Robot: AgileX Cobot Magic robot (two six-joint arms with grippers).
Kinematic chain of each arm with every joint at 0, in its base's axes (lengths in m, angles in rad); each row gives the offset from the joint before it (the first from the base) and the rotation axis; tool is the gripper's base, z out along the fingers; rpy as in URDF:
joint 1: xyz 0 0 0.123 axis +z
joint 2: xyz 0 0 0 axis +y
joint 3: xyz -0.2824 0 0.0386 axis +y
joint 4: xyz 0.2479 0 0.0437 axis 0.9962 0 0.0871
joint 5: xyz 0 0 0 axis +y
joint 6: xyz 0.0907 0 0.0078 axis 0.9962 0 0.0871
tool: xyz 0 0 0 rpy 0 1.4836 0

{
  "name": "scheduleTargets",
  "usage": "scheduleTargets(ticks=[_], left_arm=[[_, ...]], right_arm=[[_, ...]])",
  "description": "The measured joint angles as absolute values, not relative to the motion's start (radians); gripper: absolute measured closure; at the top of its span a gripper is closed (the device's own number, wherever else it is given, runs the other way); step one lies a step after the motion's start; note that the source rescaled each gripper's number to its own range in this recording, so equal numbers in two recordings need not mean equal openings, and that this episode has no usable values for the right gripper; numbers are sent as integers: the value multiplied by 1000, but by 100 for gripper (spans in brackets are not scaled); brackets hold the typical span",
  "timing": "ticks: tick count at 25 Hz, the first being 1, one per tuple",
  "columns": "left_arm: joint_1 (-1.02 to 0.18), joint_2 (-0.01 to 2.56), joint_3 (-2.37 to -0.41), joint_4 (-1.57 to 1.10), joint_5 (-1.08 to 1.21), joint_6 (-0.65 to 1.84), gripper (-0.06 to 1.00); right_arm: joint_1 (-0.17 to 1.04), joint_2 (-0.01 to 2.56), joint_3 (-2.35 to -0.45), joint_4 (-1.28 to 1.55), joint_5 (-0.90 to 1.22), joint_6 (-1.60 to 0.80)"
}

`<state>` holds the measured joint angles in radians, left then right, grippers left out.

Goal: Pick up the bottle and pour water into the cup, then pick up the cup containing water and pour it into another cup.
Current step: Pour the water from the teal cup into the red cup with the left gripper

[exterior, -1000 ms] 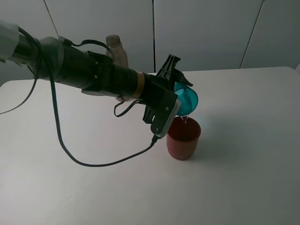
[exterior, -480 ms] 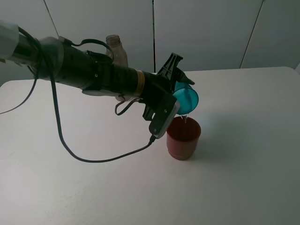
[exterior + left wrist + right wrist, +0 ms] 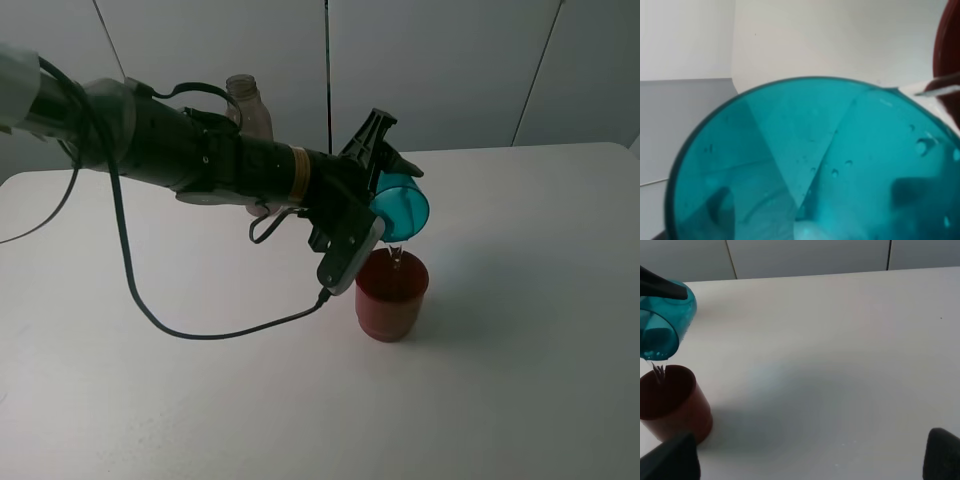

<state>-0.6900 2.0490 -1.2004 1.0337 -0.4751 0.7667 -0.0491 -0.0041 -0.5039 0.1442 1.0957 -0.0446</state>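
Our left end effector [image 3: 388, 170] clamps the teal cup [image 3: 402, 208], tipped over the red cup [image 3: 392, 295] near the middle of the surface [image 3: 520, 300], with a thin trickle [image 3: 398, 255] falling in. The arm [image 3: 200, 155] hides most of the bottle [image 3: 250, 105] near the far edge. Our right end effector [image 3: 805, 457] shows only two cropped tips, spread wide.

No text, label, brand, number or sign can be read anywhere: the teal cup [image 3: 402, 208], red cup [image 3: 392, 300], bottle [image 3: 250, 105], black arm [image 3: 200, 155] and white table [image 3: 520, 350] look plain.
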Motion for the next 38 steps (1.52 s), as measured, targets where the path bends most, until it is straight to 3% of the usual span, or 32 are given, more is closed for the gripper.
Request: scheduleTargets(ticks=[38], left_arm=[[-690, 2049, -1200, 1005, -537, 994, 89]], right_arm=[[-49, -4, -504, 144, 1096, -43]])
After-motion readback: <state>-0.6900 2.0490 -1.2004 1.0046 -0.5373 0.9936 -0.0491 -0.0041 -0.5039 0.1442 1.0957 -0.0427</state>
